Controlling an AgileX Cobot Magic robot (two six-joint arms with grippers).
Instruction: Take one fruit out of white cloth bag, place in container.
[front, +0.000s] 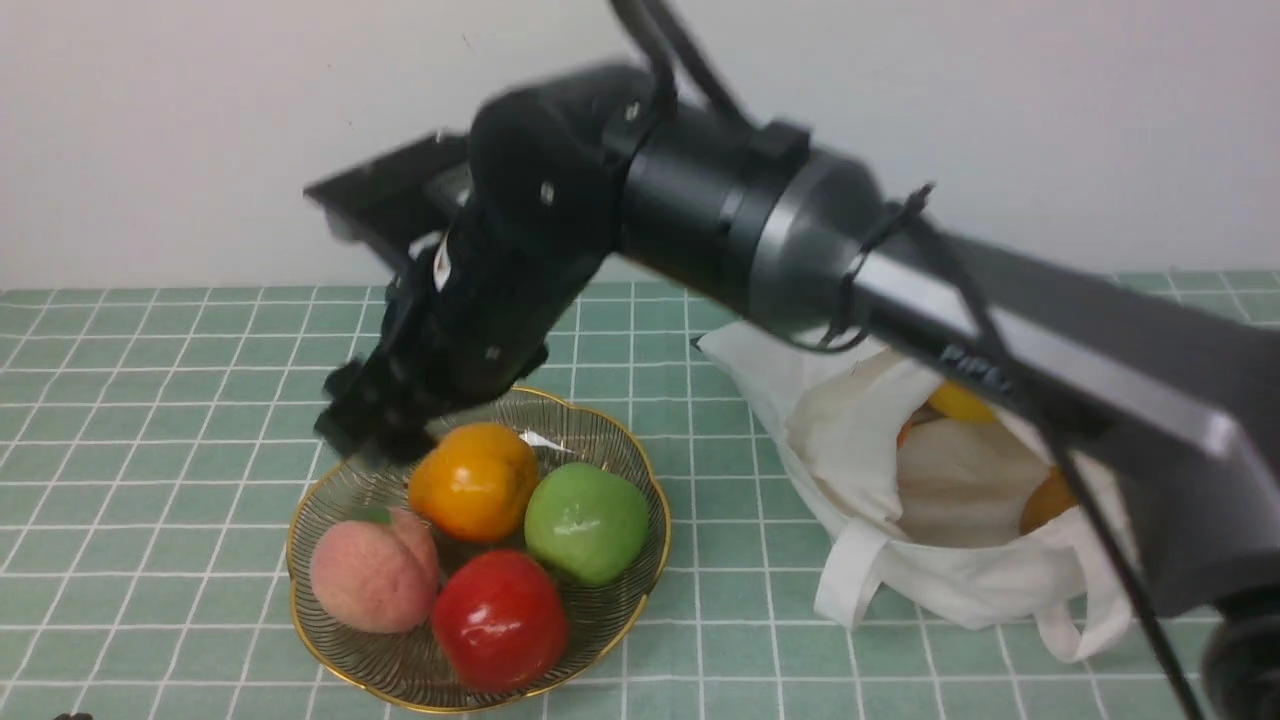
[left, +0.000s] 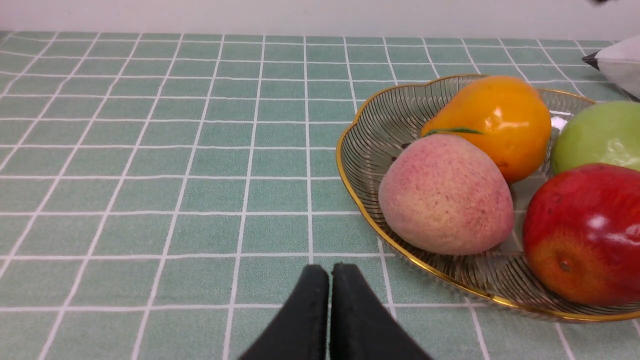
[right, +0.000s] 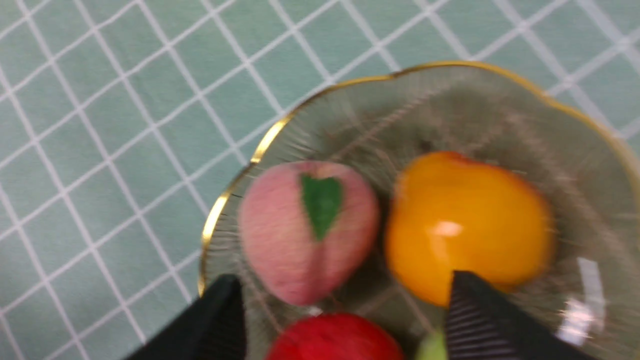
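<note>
in the front view, the right pincer (front: 365, 425) hangs over the bowl (front: 590, 425) at about 11 o'clock, and it is too blurry here to tell how wide it is. the peach (front: 372, 580) lies in the bowl at about 8 o'clock. an orange fruit (front: 472, 482) sits at 12 o'clock, a green apple (front: 587, 522) at 3 o'clock and a red apple (front: 500, 620) at 6 o'clock. the white cloth bag (front: 950, 480) lies on the green checked cloth (front: 150, 400) at 3 o'clock from the bowl, a little apart from it, with its mouth open and some yellow and orange fruit showing inside. in the left wrist view, the left pincer (left: 329, 272) is closed tight with its two black tips pressed together and nothing in it, and it is over the checked cloth just beside the bowl's gold rim (left: 380, 125). the peach (left: 445, 195) rests inside the bowl against the orange fruit. in the right wrist view, the right pincer (right: 344, 280) is open, its two black fingers (right: 215, 320) stand wide apart, and it holds nothing. the peach (right: 305, 235), with its green leaf up, lies in the bowl under the pincer, not touched by it.
</note>
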